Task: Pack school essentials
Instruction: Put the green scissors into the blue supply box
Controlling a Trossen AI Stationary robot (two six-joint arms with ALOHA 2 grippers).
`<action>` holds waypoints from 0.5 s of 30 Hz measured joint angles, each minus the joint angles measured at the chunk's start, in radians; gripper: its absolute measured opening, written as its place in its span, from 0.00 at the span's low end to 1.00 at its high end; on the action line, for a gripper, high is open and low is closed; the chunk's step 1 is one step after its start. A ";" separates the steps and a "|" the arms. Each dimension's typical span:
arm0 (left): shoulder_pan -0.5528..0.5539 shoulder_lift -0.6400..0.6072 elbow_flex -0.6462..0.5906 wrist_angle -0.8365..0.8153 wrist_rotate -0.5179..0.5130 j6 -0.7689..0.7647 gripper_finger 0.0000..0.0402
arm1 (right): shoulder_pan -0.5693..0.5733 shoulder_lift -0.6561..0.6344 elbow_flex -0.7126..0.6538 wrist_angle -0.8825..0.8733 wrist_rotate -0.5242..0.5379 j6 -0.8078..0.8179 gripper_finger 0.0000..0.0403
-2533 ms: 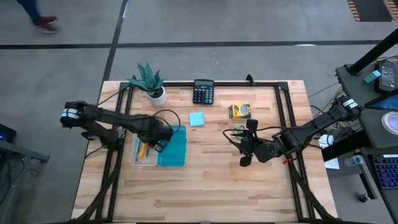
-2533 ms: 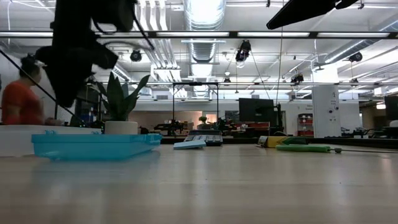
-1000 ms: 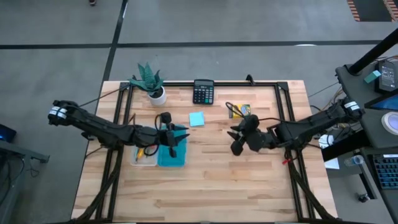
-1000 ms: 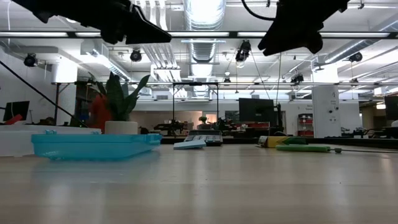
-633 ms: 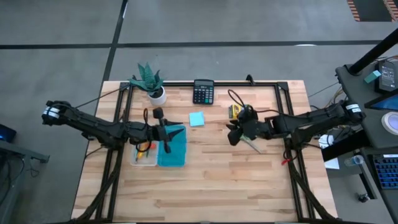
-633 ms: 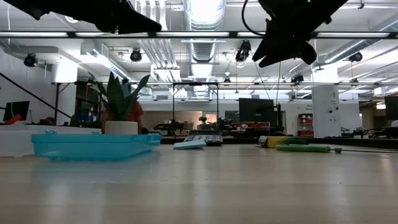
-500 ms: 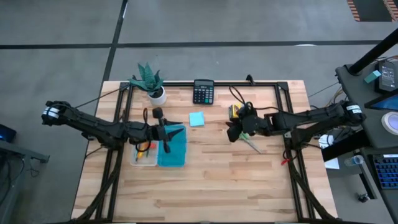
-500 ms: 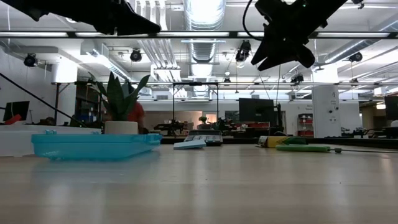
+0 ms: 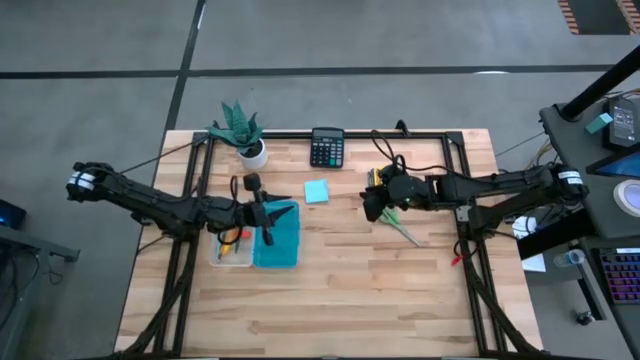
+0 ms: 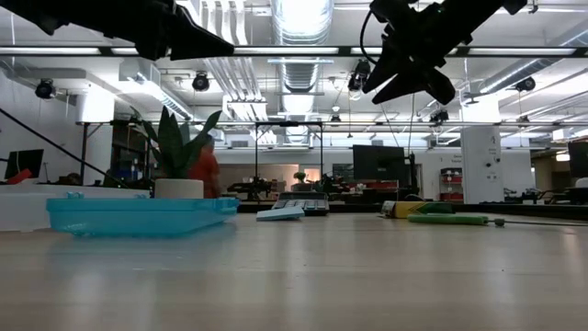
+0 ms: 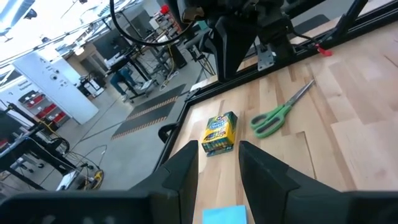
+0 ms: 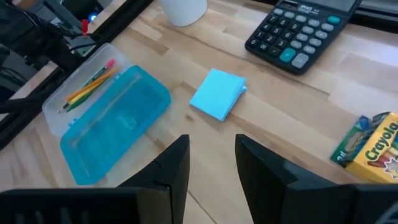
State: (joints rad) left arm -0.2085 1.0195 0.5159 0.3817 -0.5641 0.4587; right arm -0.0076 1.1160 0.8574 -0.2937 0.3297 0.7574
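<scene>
A clear box [image 9: 232,246] with its teal lid [image 9: 278,238] swung open lies left of centre, with pencils [image 12: 93,81] inside. My left gripper [image 9: 268,214] hovers open over the lid, nothing between its fingers [image 11: 186,169]. Lying flat on the wood are a light-blue sticky pad [image 9: 317,191], a yellow crayon box [image 11: 219,132] and green-handled scissors [image 9: 402,229]. My right gripper [image 9: 371,204] hangs open above the table, just left of the crayon box [image 12: 373,146], pointing toward the pad [image 12: 217,93].
A black calculator [image 9: 327,147] and a white-potted plant [image 9: 243,135] stand along the far edge. A black metal frame [image 9: 455,170] runs round the tabletop. Bare wood [image 9: 340,300] fills the near half. A person shows far off in the room [image 10: 207,165].
My right gripper has swung toward the table's far edge, from above the scissors to beside the crayon box, rolling as it went; the scissors now show uncovered. My left gripper has risen and moved a little toward the middle. Neither gripper's gap has changed.
</scene>
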 joint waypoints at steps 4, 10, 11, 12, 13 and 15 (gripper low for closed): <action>0.000 -0.006 0.000 0.000 0.000 0.000 0.25 | -0.005 0.000 0.000 0.000 -0.001 -0.002 0.29; 0.000 -0.007 0.000 0.000 -0.003 0.000 0.25 | -0.009 0.056 0.001 -0.035 -0.021 0.007 0.29; 0.000 -0.007 0.000 0.000 -0.003 0.000 0.25 | -0.013 0.075 0.001 -0.041 -0.031 0.015 0.29; 0.000 -0.007 0.000 -0.001 -0.003 0.000 0.25 | -0.018 0.092 0.001 -0.056 -0.044 0.030 0.29; 0.000 -0.007 -0.001 -0.001 -0.003 -0.001 0.25 | -0.026 0.110 0.001 -0.081 -0.061 0.044 0.29; 0.000 -0.007 -0.002 0.000 -0.006 -0.001 0.25 | -0.046 0.145 0.001 -0.128 -0.104 0.076 0.29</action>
State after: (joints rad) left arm -0.2085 1.0130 0.5139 0.3815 -0.5702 0.4576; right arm -0.0536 1.2610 0.8585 -0.4214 0.2260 0.8331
